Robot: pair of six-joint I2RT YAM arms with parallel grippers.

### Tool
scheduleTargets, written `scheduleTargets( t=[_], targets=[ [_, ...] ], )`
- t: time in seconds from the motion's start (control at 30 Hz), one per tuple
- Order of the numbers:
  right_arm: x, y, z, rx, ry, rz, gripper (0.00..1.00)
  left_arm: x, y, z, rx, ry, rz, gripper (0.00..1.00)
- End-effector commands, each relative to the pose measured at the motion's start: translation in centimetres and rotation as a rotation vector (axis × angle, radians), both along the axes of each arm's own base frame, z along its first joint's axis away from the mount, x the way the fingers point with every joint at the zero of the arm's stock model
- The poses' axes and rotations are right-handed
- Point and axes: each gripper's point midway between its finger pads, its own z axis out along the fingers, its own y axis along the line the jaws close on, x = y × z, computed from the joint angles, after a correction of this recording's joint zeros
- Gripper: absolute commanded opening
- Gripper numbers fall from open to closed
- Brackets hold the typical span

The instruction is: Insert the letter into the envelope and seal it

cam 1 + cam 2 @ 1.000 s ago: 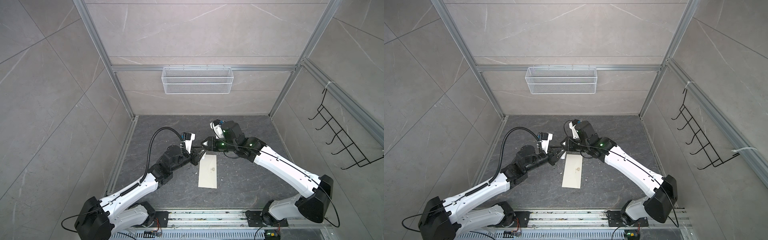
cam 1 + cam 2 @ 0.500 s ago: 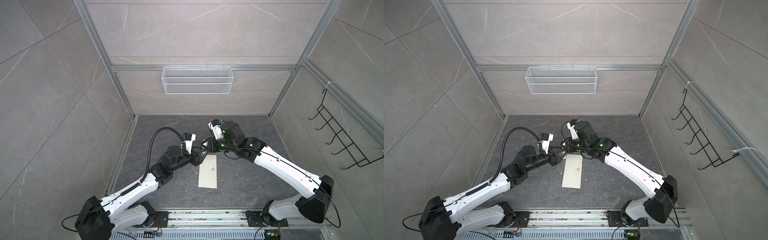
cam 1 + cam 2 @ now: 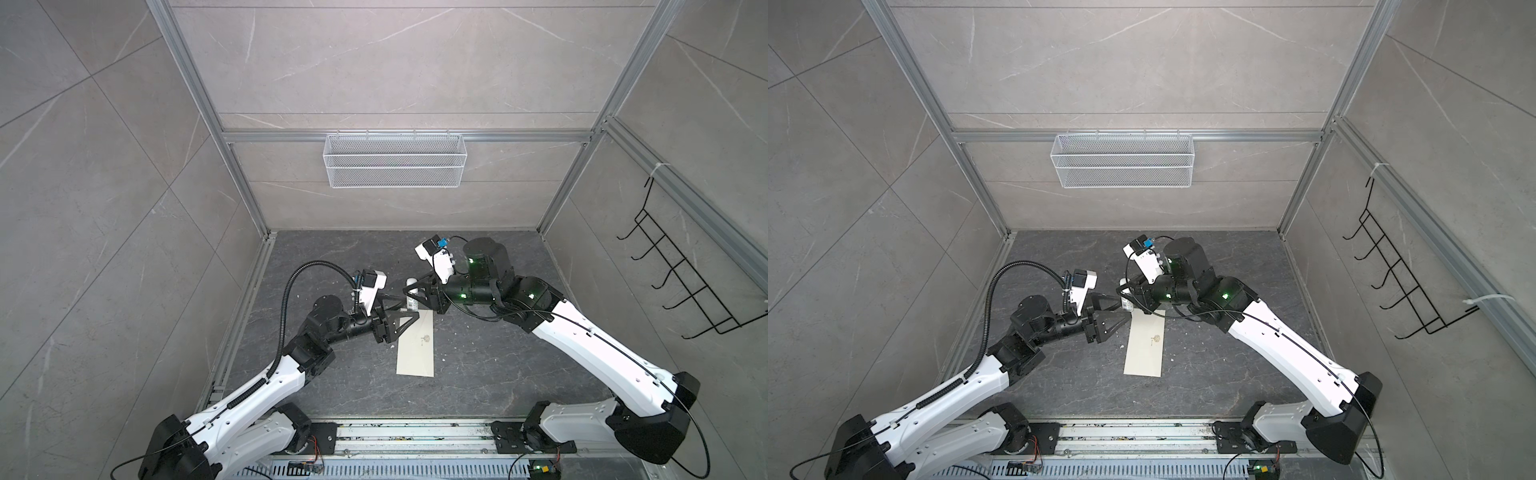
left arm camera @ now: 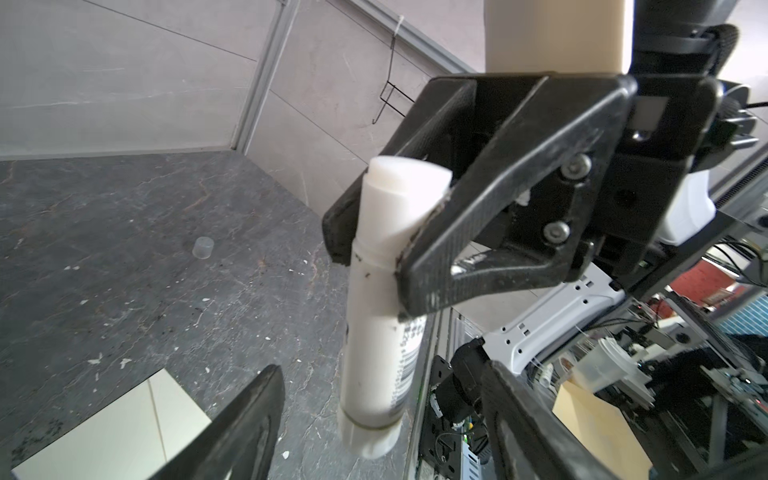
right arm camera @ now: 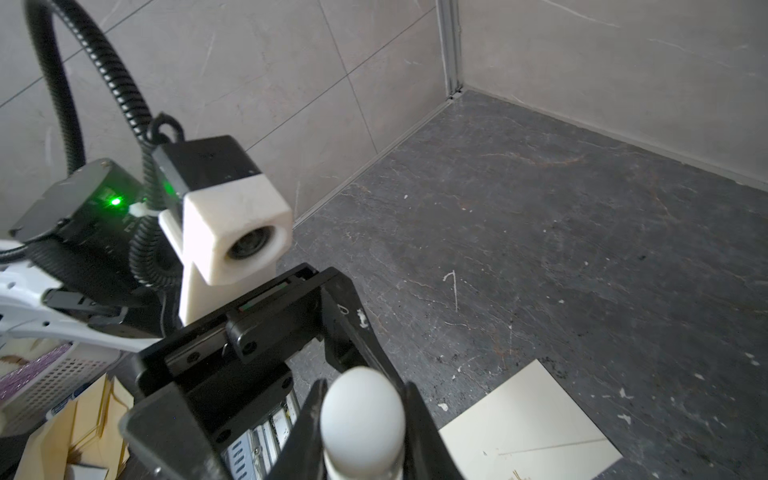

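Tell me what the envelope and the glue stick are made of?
The envelope looks like cream paper, matte and flat, with a thin fold line. The glue stick seems smooth white plastic, slightly glossy, with a printed barcode.

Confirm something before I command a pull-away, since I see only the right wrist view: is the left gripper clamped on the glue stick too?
Observer: No. In the left wrist view the left gripper stands open, fingers either side of the glue stick's base without touching. Only the right gripper clamps it.
Operator: Is the cap on?
Observer: Off. A small clear cap stands on the table, apart from the envelope.
Operator: How does the envelope lie?
Observer: In both top views it lies flat, its far short end reaching under the two grippers.
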Motion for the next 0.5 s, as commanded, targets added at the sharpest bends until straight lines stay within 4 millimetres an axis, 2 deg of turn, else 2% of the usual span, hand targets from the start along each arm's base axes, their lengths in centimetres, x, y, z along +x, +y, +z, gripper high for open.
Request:
scheduleTargets(
  t=[0.0,0.47],
  targets=[
    [-1.9,0.8,1.0,0.022,-0.003,0.121,0.0,-1.6,0.0,2.9,-0.062,-0.095,-0.086,0.74],
    [-3.0,0.8,0.2,-0.024,0.027,0.19,0.0,-1.4,0.0,2.9,-0.054,-0.057,-0.122,0.53]
  ],
)
